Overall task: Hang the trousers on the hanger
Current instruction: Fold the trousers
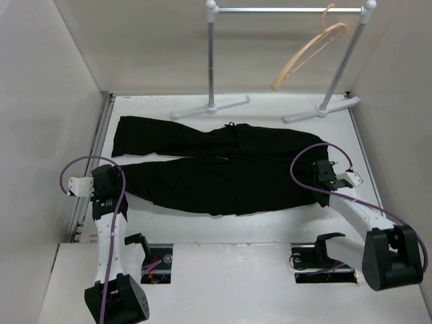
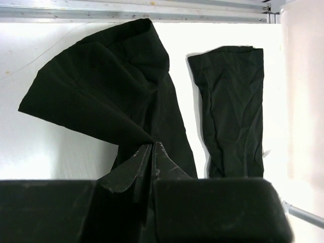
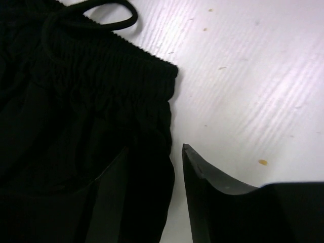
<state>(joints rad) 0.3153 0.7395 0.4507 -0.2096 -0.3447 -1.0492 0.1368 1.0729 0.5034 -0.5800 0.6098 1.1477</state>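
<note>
The left gripper [image 2: 153, 151] is clamped on the trousers [image 1: 216, 169]. Its wrist view shows the two dark fingers [image 2: 126, 172] pressed together with a pinch of black cloth between the tips. Beyond them the near leg's end is bunched into a raised fold, and the other leg's cuff lies flat to the right. From above, that arm rises from its base at the near left, with its wrist at the left end of the near leg. The trousers lie spread across the white table [image 1: 270, 223], legs to the left and waist to the right. The right arm reaches from its near-right base toward the far left, putting the right gripper [image 3: 152, 152] at the waist end. Only its wrist view shows the jaws parted, the left finger against black cloth and the right one over bare table, with the gathered waistband [image 3: 101, 76] and a cord loop [image 3: 109, 7] just beyond. The hanger [image 1: 307, 50] hangs tilted on the grey rail [image 1: 290, 10] at the far right, well apart from the trousers.
</note>
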